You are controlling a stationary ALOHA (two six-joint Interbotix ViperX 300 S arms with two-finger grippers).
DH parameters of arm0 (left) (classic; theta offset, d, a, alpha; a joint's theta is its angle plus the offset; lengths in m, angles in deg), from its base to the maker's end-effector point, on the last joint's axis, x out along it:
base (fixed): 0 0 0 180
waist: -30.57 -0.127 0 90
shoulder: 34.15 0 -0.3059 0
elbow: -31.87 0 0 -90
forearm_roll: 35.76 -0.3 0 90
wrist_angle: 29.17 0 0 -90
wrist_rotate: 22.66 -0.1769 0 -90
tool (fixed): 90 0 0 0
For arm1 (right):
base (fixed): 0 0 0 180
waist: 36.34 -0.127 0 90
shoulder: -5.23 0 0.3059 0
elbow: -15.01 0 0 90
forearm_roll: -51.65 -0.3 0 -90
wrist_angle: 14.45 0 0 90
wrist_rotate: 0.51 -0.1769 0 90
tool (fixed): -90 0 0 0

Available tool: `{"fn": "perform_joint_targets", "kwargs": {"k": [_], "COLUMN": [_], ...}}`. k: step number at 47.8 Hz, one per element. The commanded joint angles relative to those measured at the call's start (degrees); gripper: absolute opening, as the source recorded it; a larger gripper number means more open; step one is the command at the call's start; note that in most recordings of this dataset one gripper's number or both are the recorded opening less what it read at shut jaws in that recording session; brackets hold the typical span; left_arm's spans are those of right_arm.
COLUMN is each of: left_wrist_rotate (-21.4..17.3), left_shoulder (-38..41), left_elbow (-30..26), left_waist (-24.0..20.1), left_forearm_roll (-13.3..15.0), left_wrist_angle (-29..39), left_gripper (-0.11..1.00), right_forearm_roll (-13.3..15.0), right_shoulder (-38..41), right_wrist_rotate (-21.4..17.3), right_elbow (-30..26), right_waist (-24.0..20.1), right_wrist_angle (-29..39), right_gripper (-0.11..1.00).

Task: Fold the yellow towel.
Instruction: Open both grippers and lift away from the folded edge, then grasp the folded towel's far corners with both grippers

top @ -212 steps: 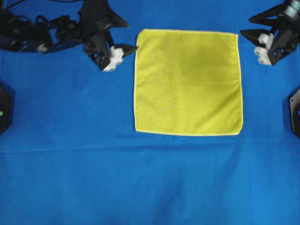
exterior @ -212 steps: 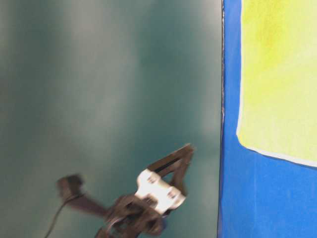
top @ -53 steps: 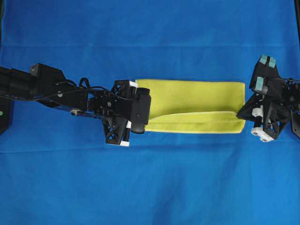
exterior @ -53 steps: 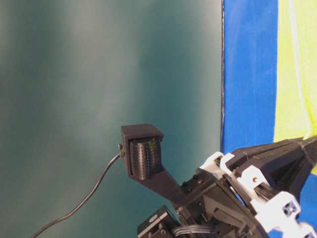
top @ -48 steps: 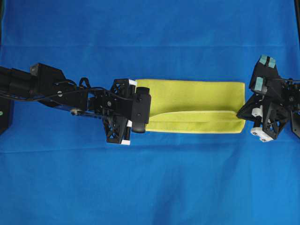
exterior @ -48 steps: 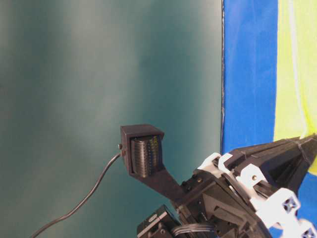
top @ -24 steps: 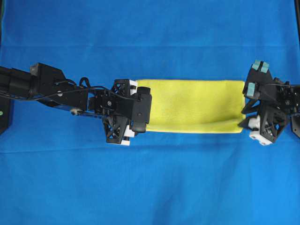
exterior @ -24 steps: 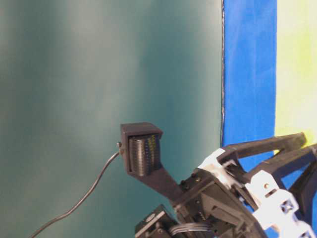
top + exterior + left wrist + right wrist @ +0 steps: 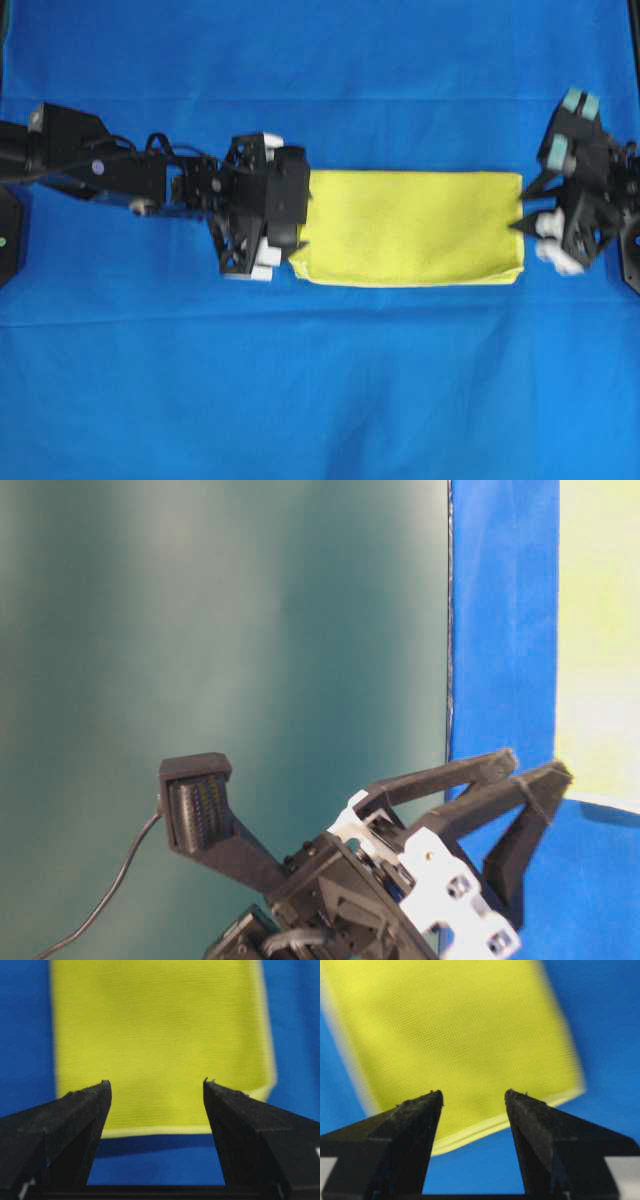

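Overhead view: blue-covered worktop [image 9: 320, 400] is carrying the yellow towel [image 9: 410, 228], lying folded into a flat band at centre. Left gripper [image 9: 285, 235] and right gripper [image 9: 525, 210] are sitting at its ends, fingers apart, gripping nothing.

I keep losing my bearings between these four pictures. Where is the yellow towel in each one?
Overhead: yellow towel, a folded strip at centre, between both grippers.
Table-level: pale yellow band along the right edge.
Left wrist: fills the upper middle, beyond open fingers.
Right wrist: tilted, upper middle.
Shared landmark: the blue cloth beneath it.
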Motion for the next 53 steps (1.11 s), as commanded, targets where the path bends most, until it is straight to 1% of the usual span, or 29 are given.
{"fn": "perform_joint_targets", "kwargs": {"k": [1, 6, 10, 16, 20, 27, 31, 45, 53], "left_wrist_rotate": [0.0, -0.35, -0.44, -0.7, -0.79, -0.79, -0.79, -0.79, -0.79], "left_shoulder": [-0.79, 0.44, 1.67, 3.6, 5.19, 7.91, 8.35, 8.44, 8.44], "left_elbow": [-1.32, -1.49, -1.67, -1.85, -1.93, -2.29, -2.37, -2.46, -2.46], "left_waist": [-1.41, -3.16, -4.39, -5.98, -7.03, -8.79, -9.05, -9.05, -9.05], "left_forearm_roll": [0.0, 0.0, 0.0, 0.0, 0.0, 0.0, 0.0, 0.0, 0.0], "left_wrist_angle": [-0.79, -1.49, -2.02, -3.43, -4.04, -4.31, -4.31, -4.31, -4.04], "left_gripper": [0.7, 0.7, 0.7, 0.7, 0.7, 0.7, 0.7, 0.69, 0.63], "right_forearm_roll": [2.02, 4.75, 6.24, 7.73, 8.35, 8.53, 8.53, 8.26, 8.09], "right_shoulder": [0.97, 3.08, 5.1, 8.17, 10.37, 15.29, 17.49, 18.54, 20.65], "right_wrist_rotate": [0.09, 0.09, 0.09, 0.09, 0.09, 0.18, 0.26, 0.09, 0.09], "right_elbow": [-1.14, -1.23, -1.32, -1.23, -1.14, -1.05, -1.41, -1.41, -1.05], "right_waist": [3.87, 7.38, 9.05, 11.07, 12.13, 13.8, 13.8, 13.8, 13.27], "right_wrist_angle": [-0.18, -0.44, -0.79, -2.37, -4.66, -8.88, -9.84, -10.46, -10.63], "right_gripper": [0.58, 0.58, 0.58, 0.58, 0.58, 0.58, 0.58, 0.58, 0.56]}}
